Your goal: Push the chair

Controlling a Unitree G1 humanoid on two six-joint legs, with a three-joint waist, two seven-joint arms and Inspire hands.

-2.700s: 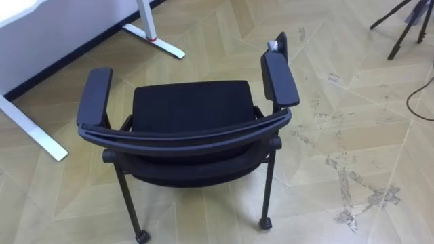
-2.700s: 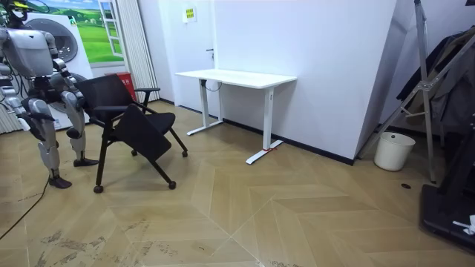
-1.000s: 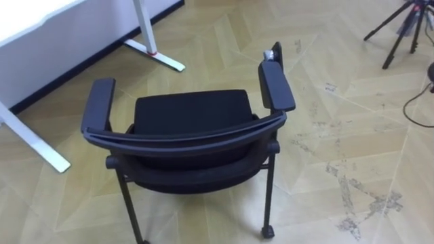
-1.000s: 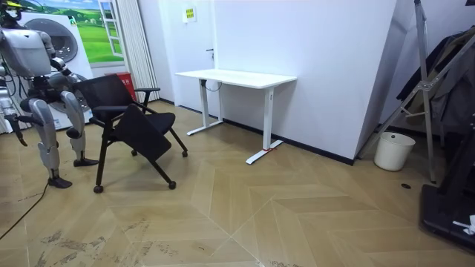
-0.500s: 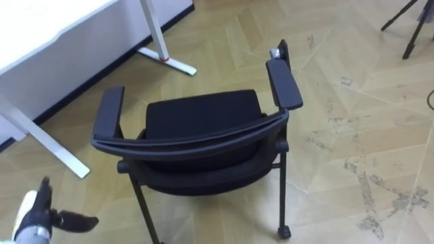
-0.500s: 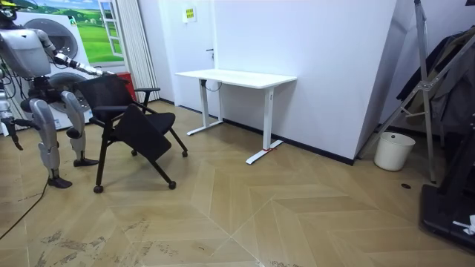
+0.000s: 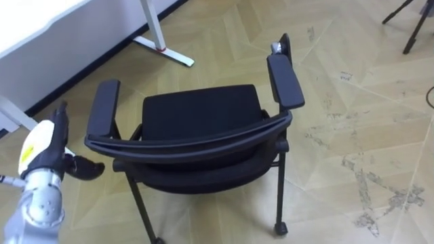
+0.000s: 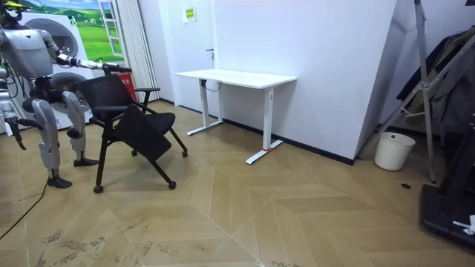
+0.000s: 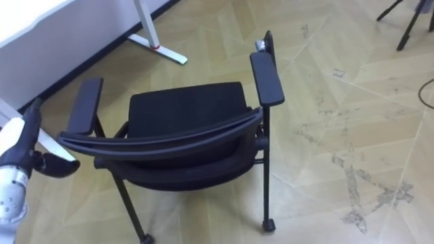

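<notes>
Chair (image 7: 196, 118) (front legs hidden)

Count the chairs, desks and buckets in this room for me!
Black chair with armrests and wheels: 1
White rectangular desk on metal legs: 1
White round bucket: 1
Total: 3

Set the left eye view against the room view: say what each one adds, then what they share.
Left eye view: the chair from above, with its seat and both armrests, the open left hand beside its left armrest, and scuff marks on the floor. Room view: the robot standing behind the chair, the desk with its whole top, and a white bucket. Shared: the black chair, the white desk's foot and the wood floor.
</notes>
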